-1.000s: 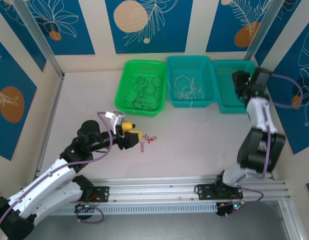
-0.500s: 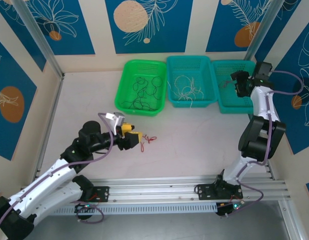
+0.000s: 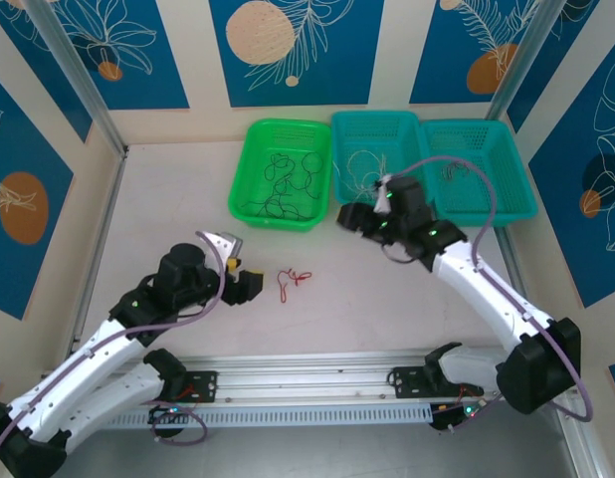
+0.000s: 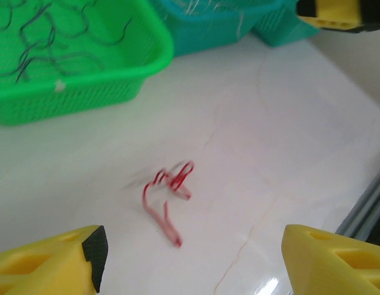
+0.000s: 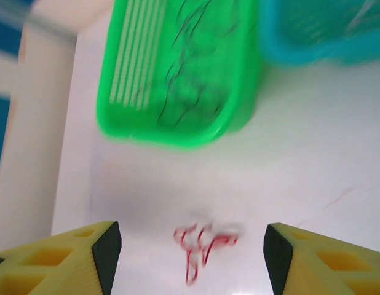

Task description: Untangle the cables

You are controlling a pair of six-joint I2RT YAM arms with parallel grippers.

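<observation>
We find the red cables [image 3: 293, 280] lying loose on the tabletop [image 3: 387, 304] just ahead of the left claw [image 3: 252, 282], the nearer one; the right claw [image 3: 349, 218] hangs farther off; both claws gape empty.

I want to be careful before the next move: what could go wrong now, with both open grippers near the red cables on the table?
1. The left gripper and the right gripper both face the same small red cables; if both close in, their fingers might collide.
2. The cables are thin and lie flat on the table, so a grasp may miss or scrape the surface.
3. The right gripper hangs near the front of the middle teal basket and might nudge it.
</observation>
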